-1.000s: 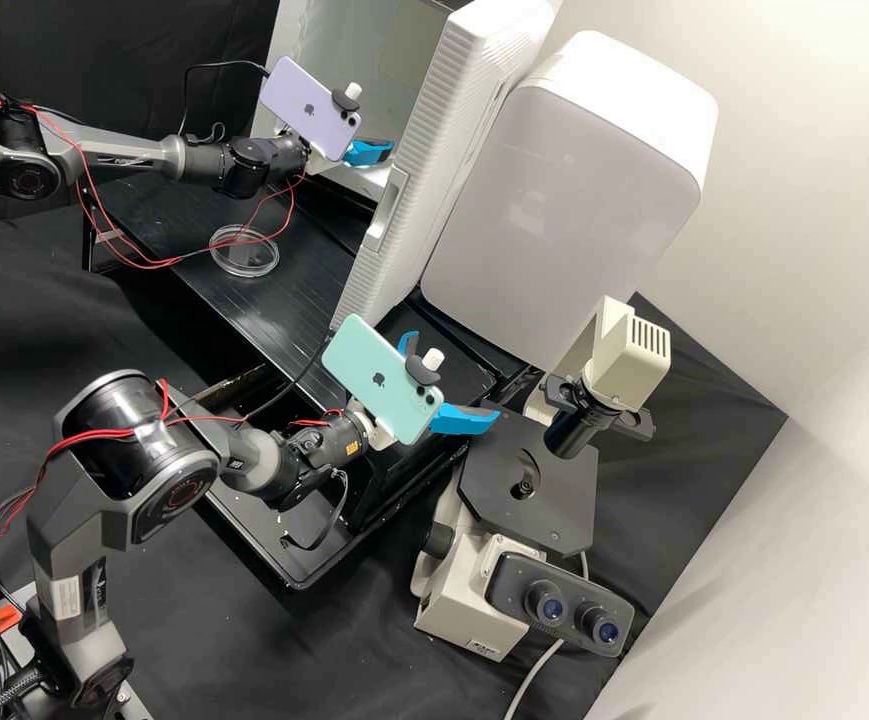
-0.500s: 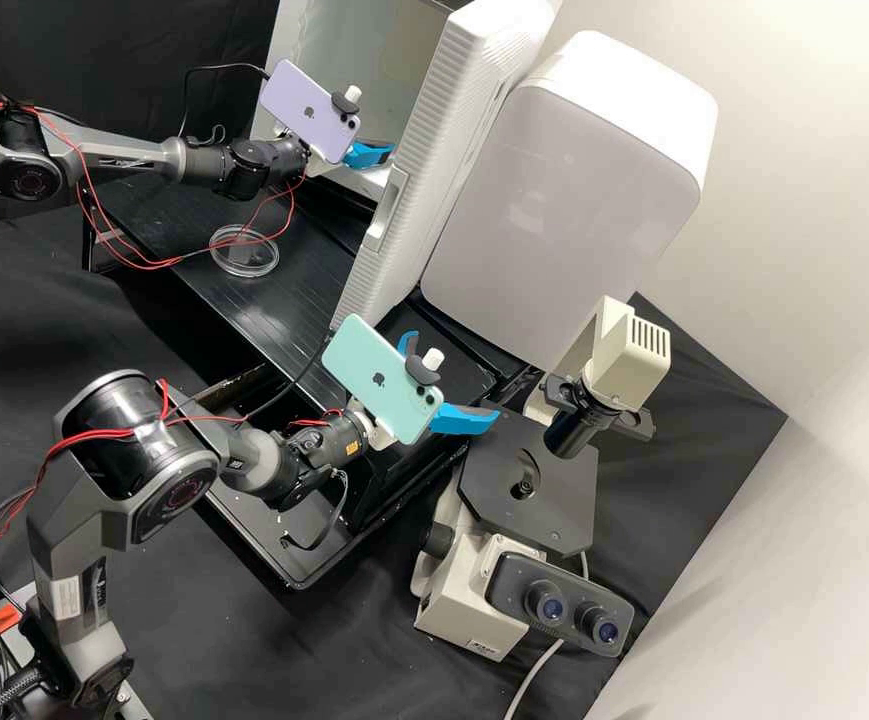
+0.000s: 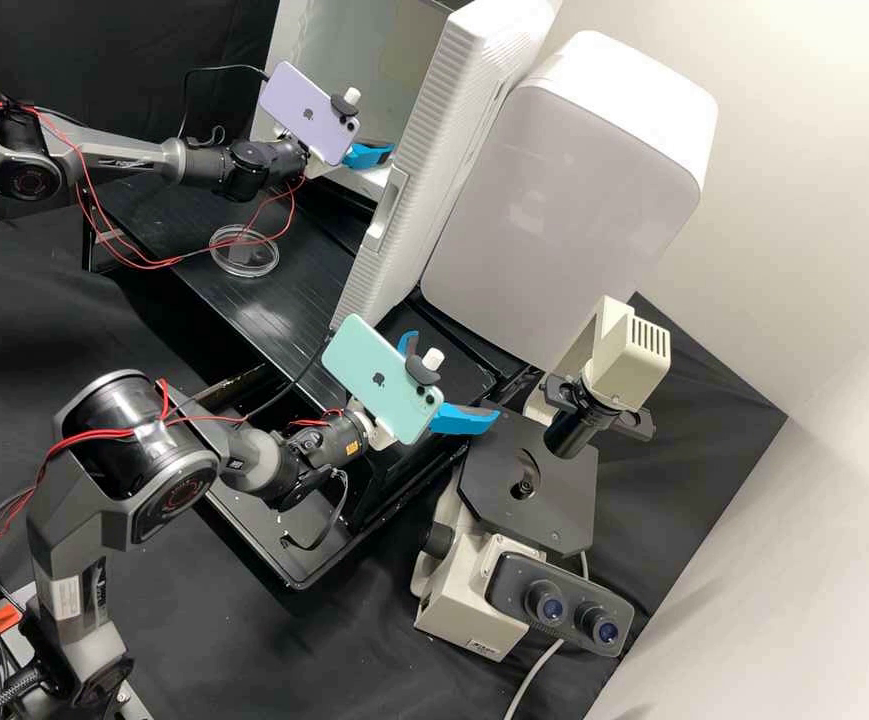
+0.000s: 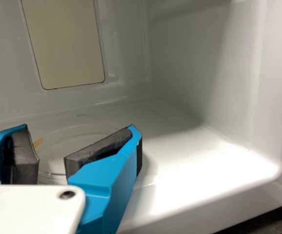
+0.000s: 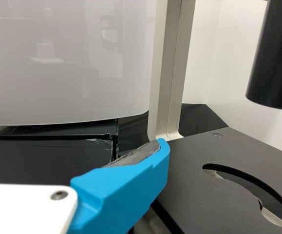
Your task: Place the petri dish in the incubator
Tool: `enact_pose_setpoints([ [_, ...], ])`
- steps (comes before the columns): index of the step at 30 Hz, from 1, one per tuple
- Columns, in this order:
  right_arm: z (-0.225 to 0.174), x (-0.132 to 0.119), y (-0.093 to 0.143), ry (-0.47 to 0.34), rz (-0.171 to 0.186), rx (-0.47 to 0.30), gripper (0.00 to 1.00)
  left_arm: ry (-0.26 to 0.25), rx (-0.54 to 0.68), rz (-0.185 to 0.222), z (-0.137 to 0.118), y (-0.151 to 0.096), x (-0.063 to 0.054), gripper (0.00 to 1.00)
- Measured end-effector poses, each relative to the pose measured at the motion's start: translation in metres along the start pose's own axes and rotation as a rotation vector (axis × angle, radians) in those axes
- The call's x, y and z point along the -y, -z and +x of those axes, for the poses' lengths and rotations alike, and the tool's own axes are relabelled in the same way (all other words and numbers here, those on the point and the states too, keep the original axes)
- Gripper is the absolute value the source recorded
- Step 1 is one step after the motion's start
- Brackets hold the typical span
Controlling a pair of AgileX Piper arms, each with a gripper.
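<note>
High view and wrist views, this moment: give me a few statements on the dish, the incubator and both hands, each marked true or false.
1. A petri dish lies on the black bench, outside the incubator. True.
2. The left hand is shut on the petri dish. False: its fingers are apart, it sits at the incubator's opening, and a dish is at its fingers in the incubator.
3. The incubator's door is closed. False: it stands open.
4. The right hand is next to the microscope stage. True.
</note>
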Motion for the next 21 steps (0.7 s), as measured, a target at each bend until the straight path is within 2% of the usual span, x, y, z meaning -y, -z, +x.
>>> enact_pose_setpoints([
  [15, 0.0000, 0.0000, 0.0000, 0.000, 0.000, 0.000, 1.00, 0.010, -0.002, 0.012, 0.0002, 0.0008, 0.0047, 0.00],
  [16, 0.0000, 0.0000, 0.0000, 0.000, 0.000, 0.000, 1.00, 0.010, -0.002, 0.014, 0.0002, 0.0008, 0.0046, 1.00],
  [21, 0.0000, 0.0000, 0.0000, 0.000, 0.000, 0.000, 1.00, 0.016, -0.003, 0.020, 0.0003, 0.0013, 0.0073, 1.00],
])
